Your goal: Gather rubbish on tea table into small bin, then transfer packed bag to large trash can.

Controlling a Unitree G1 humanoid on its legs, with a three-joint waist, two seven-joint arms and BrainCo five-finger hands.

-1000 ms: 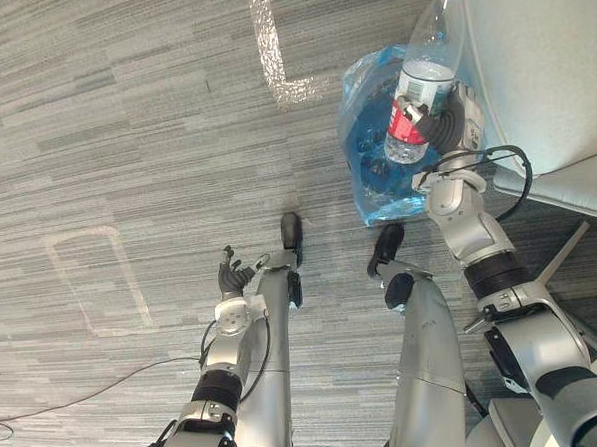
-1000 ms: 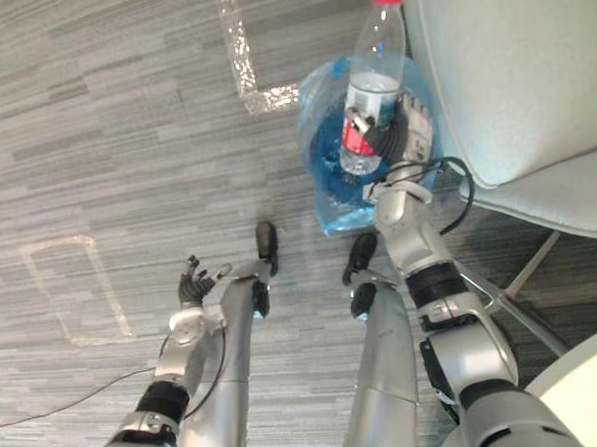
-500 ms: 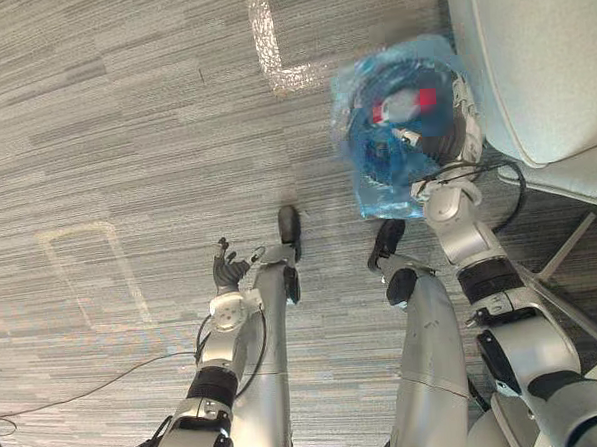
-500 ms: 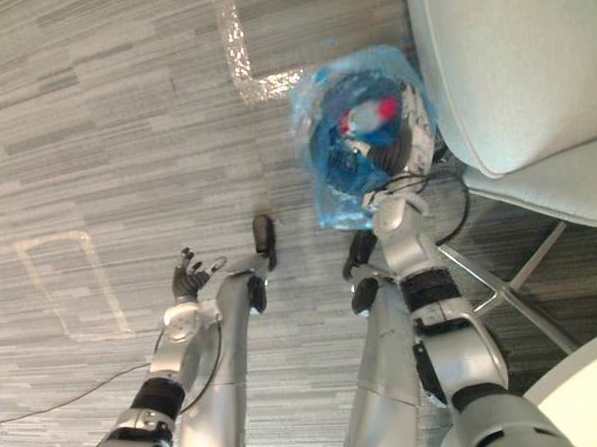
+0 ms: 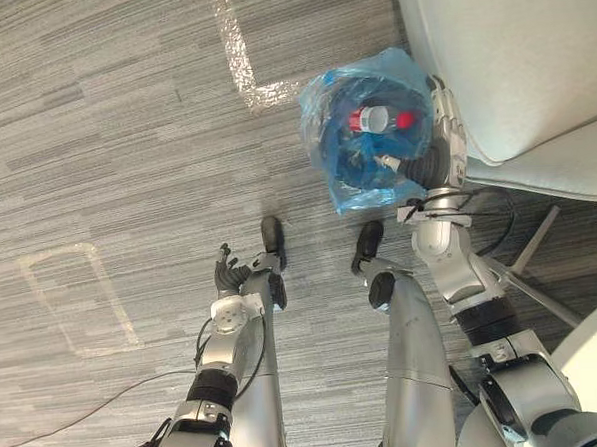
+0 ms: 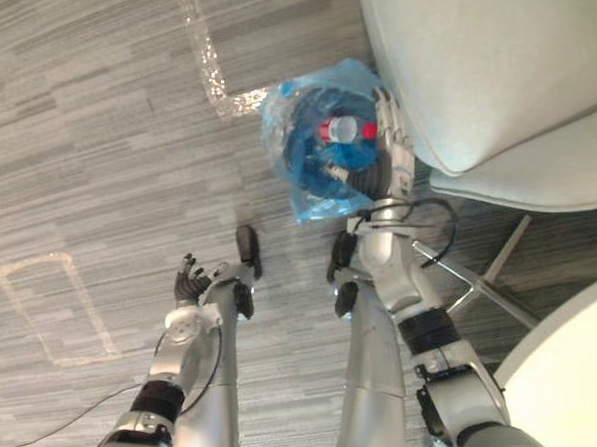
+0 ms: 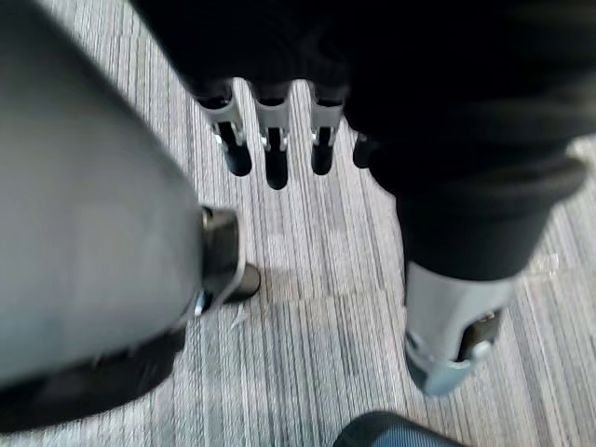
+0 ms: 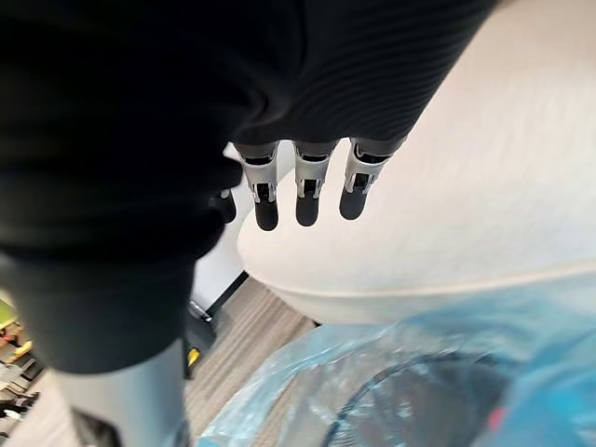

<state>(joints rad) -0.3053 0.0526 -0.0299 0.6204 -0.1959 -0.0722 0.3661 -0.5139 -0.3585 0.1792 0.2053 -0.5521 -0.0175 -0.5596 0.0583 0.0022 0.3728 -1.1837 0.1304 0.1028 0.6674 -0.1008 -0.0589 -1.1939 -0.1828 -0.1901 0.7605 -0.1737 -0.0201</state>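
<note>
1. The small bin, lined with a blue bag, stands on the grey floor right against the pale chair.
2. A plastic bottle with a red cap and label lies inside the bin, down in the bag.
3. The right hand sits just beside the bin on the chair side. Its fingers are straight and spread, and it holds nothing.
4. The left hand hangs low, well away from the bin. Its fingers are loose and empty too.
5. To my eye this is the gathering step, with the bottle dropped and the hand free.
6. A pale round tabletop shows at the robot's right, but I cannot see from here whether any rubbish is left on it.
7. If more is left, the next move means turning back to the table for another piece.
8. If not, it means bunching the bag's rim in a firm grip and lifting it straight up, so the bottle stays inside and the bin doesn't tip against the chair.
</note>
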